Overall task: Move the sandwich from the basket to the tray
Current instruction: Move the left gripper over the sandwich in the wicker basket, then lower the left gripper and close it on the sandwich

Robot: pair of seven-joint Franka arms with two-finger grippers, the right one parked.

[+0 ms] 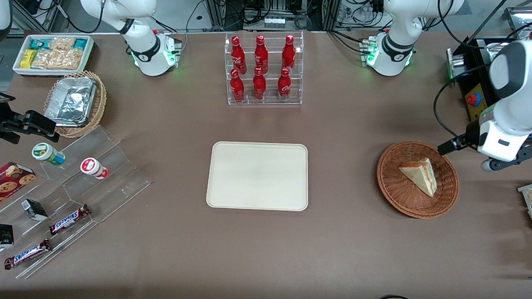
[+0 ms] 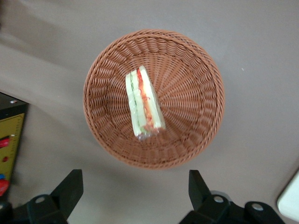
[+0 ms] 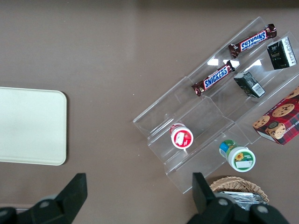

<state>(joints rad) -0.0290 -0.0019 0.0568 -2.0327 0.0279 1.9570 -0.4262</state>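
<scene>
Lying on its side in the middle of the basket (image 1: 417, 179), the sandwich (image 1: 420, 175) is showing its cut face to the wrist camera: pale bread with thin red and green bands running lengthwise, all under a clear wrap that is catching a little glare. It is probably going to handle as something light and soft, with bread that is likely giving way under a hard pinch and film that may be letting the pads slide, so a gentle squeeze across the two flat bread faces, near the thick middle of the wedge and not at its narrow tip, is looking like the safest hold. The gripper (image 2: 135, 191) is hovering high above the basket, over the sandwich, its two dark fingers (image 2: 70, 189) spread wide apart and carrying nothing. The basket is a round, shallow bowl of tightly woven brown wicker, ribbed in rings that are radiating from its centre. The tray (image 1: 258, 176) is sitting well apart from the basket toward the parked arm's end, flat, cream, matte, rectangular with rounded corners and a low rim, with nothing on it.
</scene>
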